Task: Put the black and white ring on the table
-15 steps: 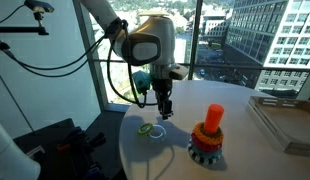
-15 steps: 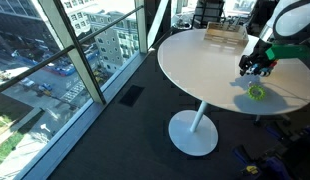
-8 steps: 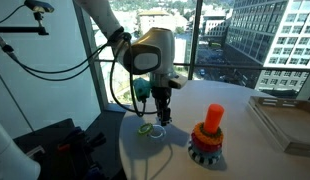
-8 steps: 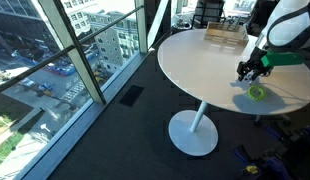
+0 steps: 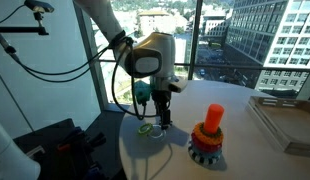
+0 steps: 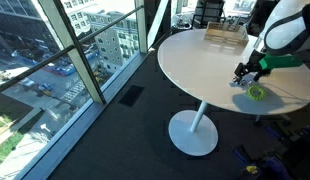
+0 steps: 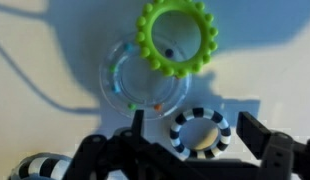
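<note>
Wrist view: black-white ring [image 7: 223,128] lies flat on the desk [image 7: 35,60], between the two fingers of the claw [image 7: 193,130]. Claw released: a gap shows on either side and neither finger touches the ring. Judged as set down, with its shadow tight under it.

Green ring [image 7: 175,68] sits above it in frame, overlapping the upper edge of a clear ring [image 7: 107,85]. The black-white ring is just beside the clear ring; I cannot tell if they touch. A striped scrap [image 7: 37,165] is cut off at the lower left edge and can't be identified.

Handling (judgement): looks like small, stiff, light plastic with a smooth rim, so likely slippery. It is thin and low on the desk. Best hold is across the outer rim at opposite points, centred; an off-centre pinch could squirt it sideways or flip it.

Count here: 1 black-white, 1 green and 1 clear ring, 2 fingers.

Exterior view: claw [image 5: 161,122] is low over the desk [image 5: 245,155], next to the green ring [image 5: 145,128]. One stacking toy [image 5: 207,135] stands apart from them. The black-white ring is too small to resolve.

Exterior view, other side: claw [image 6: 241,77] is down near the desk [image 6: 195,60] edge, with the green ring [image 6: 256,92] just beside it. The black-white ring can't be made out.
</note>
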### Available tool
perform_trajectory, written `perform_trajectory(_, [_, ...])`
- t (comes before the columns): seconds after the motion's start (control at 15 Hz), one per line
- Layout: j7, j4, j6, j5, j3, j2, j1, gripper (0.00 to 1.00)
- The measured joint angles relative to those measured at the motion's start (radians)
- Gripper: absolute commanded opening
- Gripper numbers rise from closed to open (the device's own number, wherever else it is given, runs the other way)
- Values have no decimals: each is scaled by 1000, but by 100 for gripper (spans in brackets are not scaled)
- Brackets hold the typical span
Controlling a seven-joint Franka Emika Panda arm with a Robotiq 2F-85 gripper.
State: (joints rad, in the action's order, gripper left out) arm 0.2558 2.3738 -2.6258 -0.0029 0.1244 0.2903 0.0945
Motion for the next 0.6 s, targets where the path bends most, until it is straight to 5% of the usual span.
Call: perform_trajectory(0.6, [-4,-16,91,-5,14,-42,0,100])
